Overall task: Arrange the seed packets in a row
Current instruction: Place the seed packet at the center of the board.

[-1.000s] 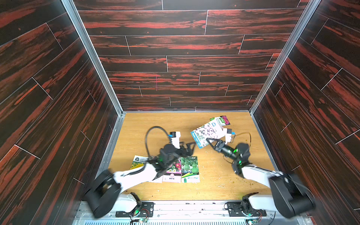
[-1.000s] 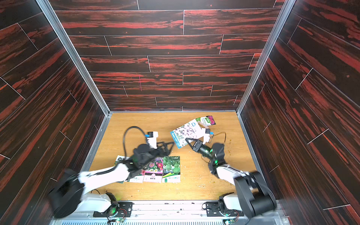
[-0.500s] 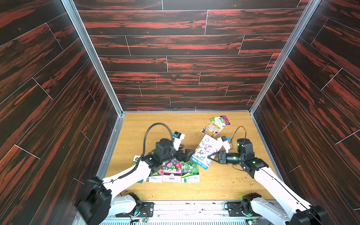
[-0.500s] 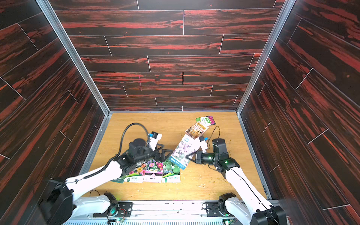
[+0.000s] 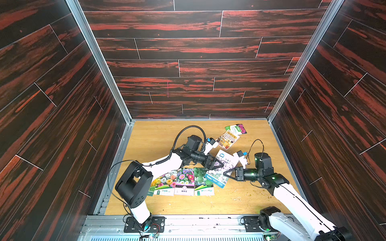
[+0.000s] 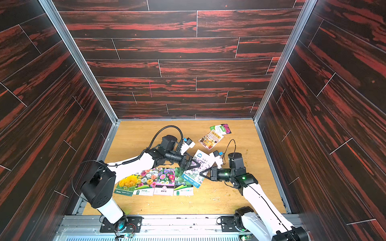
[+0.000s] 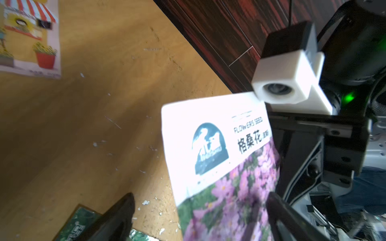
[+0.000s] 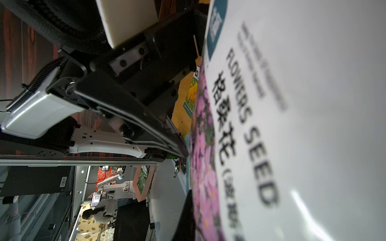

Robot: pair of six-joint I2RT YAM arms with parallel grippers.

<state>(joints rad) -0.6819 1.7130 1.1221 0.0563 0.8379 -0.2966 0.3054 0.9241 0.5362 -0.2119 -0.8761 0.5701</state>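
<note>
Holding the pink packet [image 5: 216, 177] by its edge, the right gripper [image 5: 226, 173] is pinching it firmly, tilted over the right end of the row [image 5: 184, 182] at lower centre. The left gripper [image 5: 218, 164] is standing wide open on both sides of it, gripping nothing. If the release is coming now, the packet is probably landing crooked across the gourd packet [image 5: 201, 181], because it is overlapping it. Meanwhile two packets [image 5: 228, 139] are lying at upper right.

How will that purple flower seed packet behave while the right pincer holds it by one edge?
Likely light: the purple flower packet holds its shape with the right pincer pinching one edge. Probably bendable, being thin paper. Its glossy face shows glare, so it may slide over the gourd packet.
</note>
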